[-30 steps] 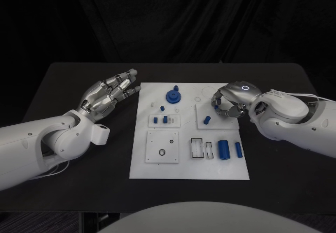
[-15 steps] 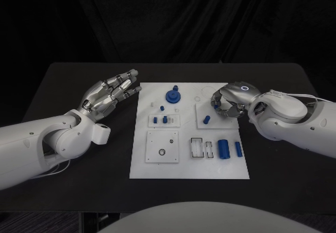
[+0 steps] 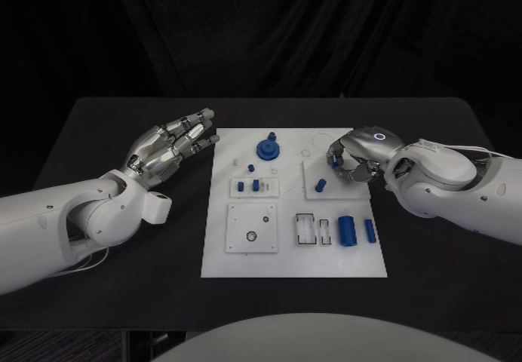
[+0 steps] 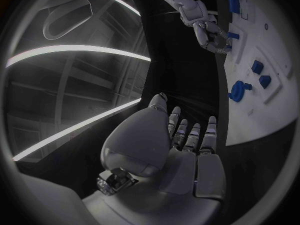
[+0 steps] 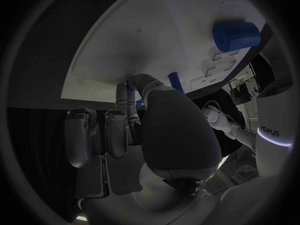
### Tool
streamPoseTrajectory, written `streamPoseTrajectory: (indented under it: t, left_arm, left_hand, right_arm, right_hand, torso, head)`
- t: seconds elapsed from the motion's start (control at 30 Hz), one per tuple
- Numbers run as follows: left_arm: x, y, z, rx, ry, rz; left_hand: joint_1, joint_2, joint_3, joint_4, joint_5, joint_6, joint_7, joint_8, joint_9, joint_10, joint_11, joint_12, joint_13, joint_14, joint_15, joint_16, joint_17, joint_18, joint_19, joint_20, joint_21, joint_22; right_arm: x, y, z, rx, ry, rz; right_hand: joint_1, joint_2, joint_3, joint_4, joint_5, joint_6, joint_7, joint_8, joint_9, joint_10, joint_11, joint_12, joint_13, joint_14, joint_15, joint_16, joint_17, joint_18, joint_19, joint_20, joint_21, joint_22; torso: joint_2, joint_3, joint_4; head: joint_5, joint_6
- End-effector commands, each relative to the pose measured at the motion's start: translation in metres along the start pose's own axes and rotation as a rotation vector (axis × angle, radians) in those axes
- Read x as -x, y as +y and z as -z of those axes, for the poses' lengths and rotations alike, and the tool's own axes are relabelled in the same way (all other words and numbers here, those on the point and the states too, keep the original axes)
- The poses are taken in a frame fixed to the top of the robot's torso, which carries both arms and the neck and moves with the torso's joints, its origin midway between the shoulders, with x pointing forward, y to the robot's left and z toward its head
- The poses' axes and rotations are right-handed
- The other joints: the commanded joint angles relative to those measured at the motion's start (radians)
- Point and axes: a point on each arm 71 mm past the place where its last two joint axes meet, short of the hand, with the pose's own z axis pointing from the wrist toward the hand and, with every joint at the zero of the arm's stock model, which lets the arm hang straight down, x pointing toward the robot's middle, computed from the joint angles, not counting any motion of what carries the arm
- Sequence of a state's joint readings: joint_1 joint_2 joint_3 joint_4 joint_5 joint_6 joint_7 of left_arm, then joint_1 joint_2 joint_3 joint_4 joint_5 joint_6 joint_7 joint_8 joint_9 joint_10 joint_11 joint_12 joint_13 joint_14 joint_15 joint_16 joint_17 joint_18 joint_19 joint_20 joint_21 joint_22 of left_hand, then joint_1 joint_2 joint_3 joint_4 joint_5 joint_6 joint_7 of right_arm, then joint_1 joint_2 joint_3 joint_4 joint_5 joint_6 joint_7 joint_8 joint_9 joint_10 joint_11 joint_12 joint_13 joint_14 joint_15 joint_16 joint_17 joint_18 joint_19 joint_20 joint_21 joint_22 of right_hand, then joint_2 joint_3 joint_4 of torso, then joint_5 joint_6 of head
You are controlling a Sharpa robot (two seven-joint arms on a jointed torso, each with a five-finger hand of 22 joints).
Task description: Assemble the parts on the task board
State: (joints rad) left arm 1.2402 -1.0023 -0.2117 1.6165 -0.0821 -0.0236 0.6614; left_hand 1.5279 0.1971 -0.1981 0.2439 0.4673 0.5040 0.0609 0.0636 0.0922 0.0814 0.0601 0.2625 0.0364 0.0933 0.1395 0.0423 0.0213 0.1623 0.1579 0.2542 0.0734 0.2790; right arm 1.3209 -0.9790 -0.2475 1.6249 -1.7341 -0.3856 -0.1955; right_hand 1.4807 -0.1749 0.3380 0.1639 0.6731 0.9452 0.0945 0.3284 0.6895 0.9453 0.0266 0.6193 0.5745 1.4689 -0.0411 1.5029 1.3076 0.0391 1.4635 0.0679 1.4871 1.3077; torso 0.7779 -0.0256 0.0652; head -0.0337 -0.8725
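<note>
Curling over the task board (image 3: 293, 260), right hand (image 3: 354, 157) hides its fingertips.

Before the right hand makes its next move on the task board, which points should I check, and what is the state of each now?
1. Left hand away from the task board, fingers apart, holding nothing: ok.
2. Right hand over the board's far right part, fingers curled: ok.
3. Right hand holds a part: cannot tell; its fingertips are hidden.
4. Small blue peg beside the right hand stands free, not covered: ok.
5. Blue gear piece at the far middle of the board stands apart from both hands: ok.
6. Large blue cylinder and smaller one lie untouched at the near right: ok.
</note>
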Motion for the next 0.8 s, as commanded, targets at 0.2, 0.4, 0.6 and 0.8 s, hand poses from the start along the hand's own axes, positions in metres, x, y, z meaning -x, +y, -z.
streamPoseTrajectory:
  t: [0.2,0.4,0.6,0.8]
  left_arm:
    - [-0.001,0.0,0.0,-0.004,0.006,0.012]
    - [0.0,0.0,0.0,-0.002,0.002,0.009]
    - [0.001,0.0,0.001,-0.002,-0.001,0.007]
    - [0.001,0.0,0.001,-0.004,-0.004,0.005]
  left_hand:
    - [0.012,0.003,0.004,-0.008,0.01,0.003,0.001,0.003,-0.001,0.0,0.006,0.005,0.001,0.001,0.006,0.005,0.001,0.017,0.005,0.009,0.006,0.003]
    - [0.013,0.002,0.005,-0.009,0.014,-0.006,0.003,0.001,-0.003,0.0,0.007,0.005,0.001,0.001,0.006,0.006,0.001,0.017,0.006,0.01,0.007,0.003]
    - [0.014,0.002,0.006,-0.01,0.016,-0.012,0.004,-0.001,-0.004,0.0,0.008,0.005,0.001,0.001,0.006,0.006,0.001,0.017,0.006,0.011,0.007,0.002]
    - [0.009,-0.002,0.01,-0.009,0.018,-0.082,0.023,-0.015,-0.018,-0.001,0.016,0.006,0.001,-0.01,-0.003,0.004,-0.001,0.019,-0.002,0.008,0.003,-0.011]
  right_arm:
    - [0.001,-0.002,0.002,-0.005,-0.031,-0.006]
    - [0.002,-0.002,0.004,-0.014,-0.032,-0.008]
    - [0.004,-0.002,0.006,-0.015,-0.034,-0.009]
    - [0.012,-0.001,0.005,-0.018,-0.044,-0.005]
  right_hand:
    - [0.007,0.007,0.002,-0.009,-0.005,0.012,0.002,0.011,0.009,0.011,0.0,-0.002,-0.001,0.085,-0.006,0.003,0.194,-0.017,0.066,-0.007,-0.001,0.234]
    - [0.003,0.005,0.001,-0.008,-0.012,0.012,0.003,0.01,0.009,0.011,0.002,-0.007,-0.003,0.084,-0.004,0.001,0.191,-0.017,0.065,-0.006,-0.003,0.233]
    - [-0.001,0.007,0.002,-0.006,-0.019,0.014,0.003,0.009,0.01,0.011,0.003,-0.017,-0.008,0.083,-0.003,-0.001,0.189,-0.016,0.064,-0.005,-0.005,0.233]
    - [-0.004,0.008,0.002,-0.005,-0.025,0.02,0.003,0.011,0.011,0.016,0.004,-0.022,-0.011,0.083,-0.004,-0.004,0.186,-0.016,0.064,-0.005,-0.005,0.232]
  torso:
    - [-0.001,-0.0003,0.0004]
    - [-0.002,0.0002,-0.0005]
    - [-0.002,0.0003,-0.0019]
    - [-0.003,-0.0003,-0.0016]
  head:
    - [-0.004,0.0]
    - [-0.006,0.0]
    - [-0.004,0.0]
    - [-0.002,0.0]
